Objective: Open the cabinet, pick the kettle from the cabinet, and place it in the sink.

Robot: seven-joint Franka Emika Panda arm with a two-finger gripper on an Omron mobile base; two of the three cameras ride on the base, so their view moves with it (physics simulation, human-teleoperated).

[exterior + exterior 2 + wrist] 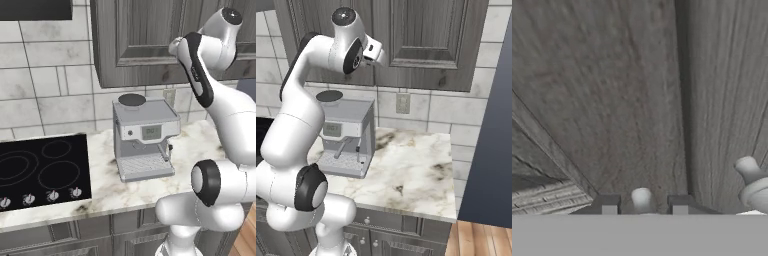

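my two-finger gripper (643, 204) looks pinched narrow round the small round metal knob (641, 199) of the dark grey wood-grain wall cabinet (145, 40), door shut, so I reckon it slips off if I yank crooked

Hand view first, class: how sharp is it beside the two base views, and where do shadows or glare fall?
Hand view: the dark grey wood-grain cabinet door is soft and blurred at close range, with the small round metal knob between the dark finger tips. Left base view: even light, a faint shadow under the boxy silver coffee machine. Right base view: no glare on the marble counter.
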